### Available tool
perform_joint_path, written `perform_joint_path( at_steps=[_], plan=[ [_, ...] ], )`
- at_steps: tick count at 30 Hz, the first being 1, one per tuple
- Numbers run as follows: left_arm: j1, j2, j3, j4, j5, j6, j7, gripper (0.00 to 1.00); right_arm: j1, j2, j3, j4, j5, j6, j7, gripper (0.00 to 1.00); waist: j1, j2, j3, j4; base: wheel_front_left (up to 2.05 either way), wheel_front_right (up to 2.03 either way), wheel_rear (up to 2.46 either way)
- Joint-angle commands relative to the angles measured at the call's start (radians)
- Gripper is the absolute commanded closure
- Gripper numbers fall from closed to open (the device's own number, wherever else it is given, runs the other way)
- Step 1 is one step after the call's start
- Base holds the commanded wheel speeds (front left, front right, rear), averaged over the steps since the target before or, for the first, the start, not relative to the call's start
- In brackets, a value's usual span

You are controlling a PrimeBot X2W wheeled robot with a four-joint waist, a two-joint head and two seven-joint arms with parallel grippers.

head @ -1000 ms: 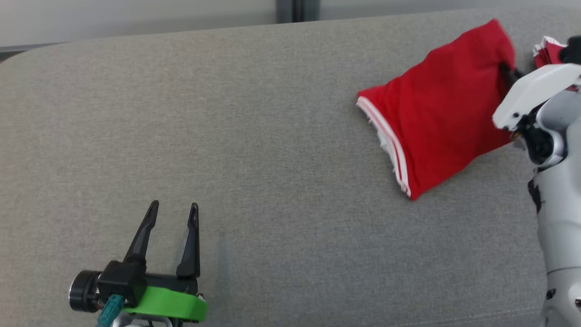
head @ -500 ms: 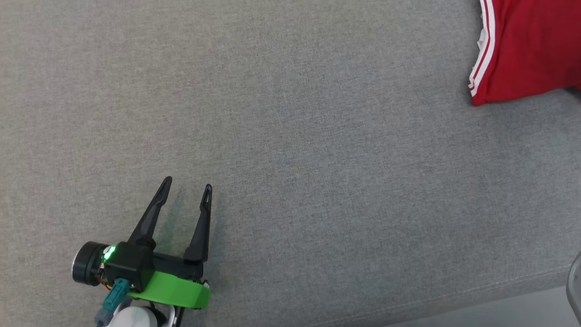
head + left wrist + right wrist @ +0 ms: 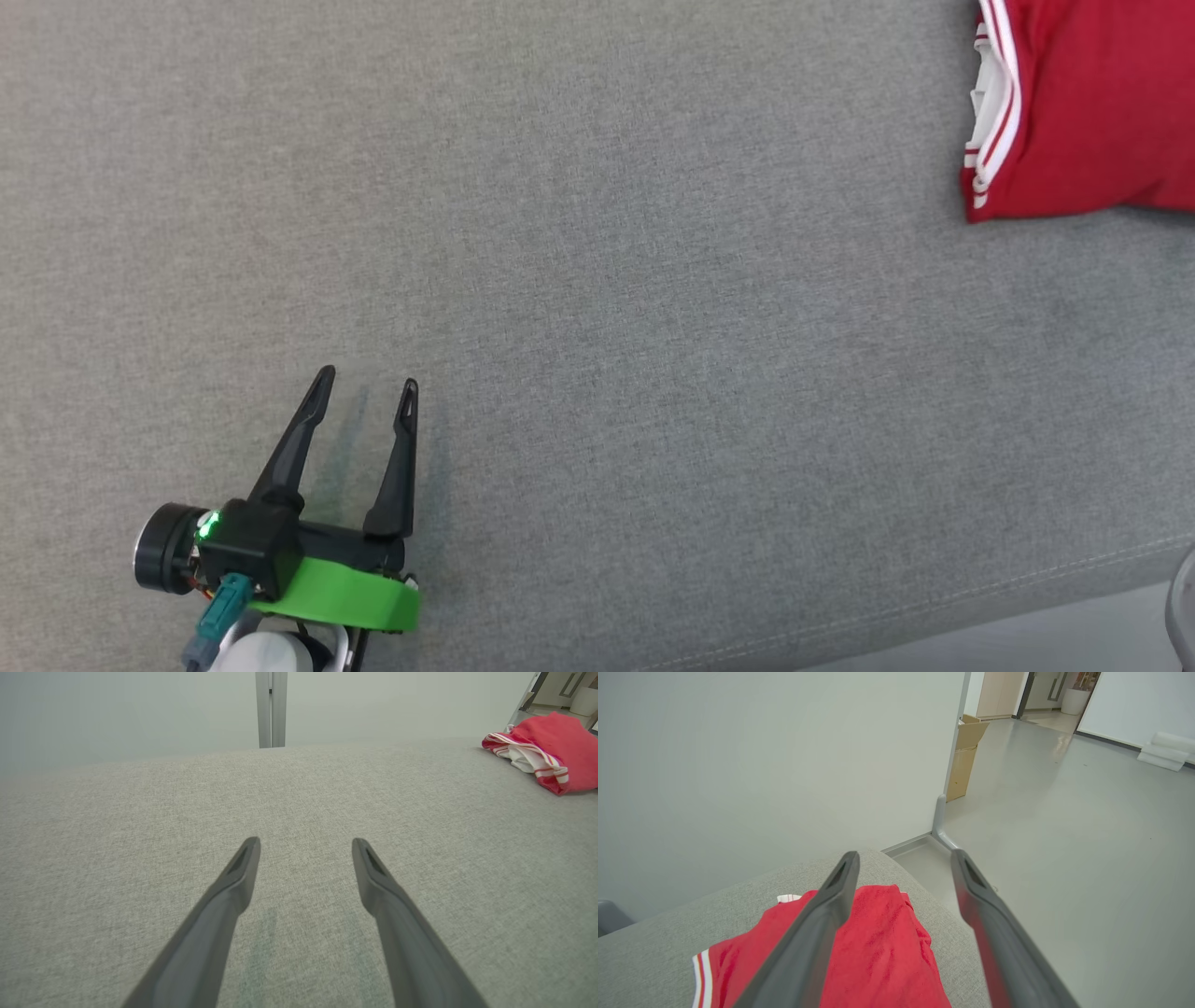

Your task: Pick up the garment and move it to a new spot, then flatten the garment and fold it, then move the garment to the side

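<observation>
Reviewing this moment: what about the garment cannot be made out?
Head view: the red garment is cut off by the top and right edges, so its whole fold is unknown.
Left wrist view: its far side runs off the right edge.
Right wrist view: fingers of the right end effector cover part of it; the bottom edge cuts more.

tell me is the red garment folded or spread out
Folded. The red garment lies as a compact bundle on the grey cushion, with striped hems and white fabric stacked in layers at its edge.
</observation>
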Motion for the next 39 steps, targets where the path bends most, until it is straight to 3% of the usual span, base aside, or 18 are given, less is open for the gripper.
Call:
perform_joint_path(
  at_steps=[1, 9, 15, 26, 39],
  plan=[
    [0.007, -0.004, 0.010, -0.003, -0.003, -0.002, 0.000, 0.00, 0.029, -0.012, 0.025, -0.008, -0.004, -0.001, -0.033, 0.00, -0.0001, 0.0000, -0.023, 0.005, 0.00, 0.00, 0.00],
    [0.066, -0.045, 0.055, -0.013, -0.004, -0.002, 0.000, 0.00, 0.281, -0.029, 0.210, -0.097, 0.084, -0.001, -0.243, 0.00, -0.0001, 0.0000, -0.177, 0.055, 0.00, 0.00, 0.00],
    [0.146, -0.059, 0.104, 0.004, -0.004, 0.019, 0.000, 0.00, 0.554, 0.018, 0.322, -0.203, 0.178, -0.002, -0.351, 0.00, -0.0001, 0.0000, -0.309, 0.096, 0.00, 0.00, 0.00],
    [0.229, -0.062, 0.190, 0.078, -0.026, 0.050, 0.000, 0.00, 0.926, 0.141, 0.484, -0.351, 0.264, -0.002, -0.373, 0.00, -0.0001, 0.0000, -0.424, 0.131, 0.00, 0.00, 0.00],
    [0.198, -0.063, 0.179, 0.134, -0.066, 0.044, 0.000, 0.00, 1.031, 0.181, 0.586, -0.342, 0.266, -0.001, -0.373, 0.00, -0.0001, 0.0000, -0.430, 0.173, 0.00, 0.00, 0.00]
  ],
)
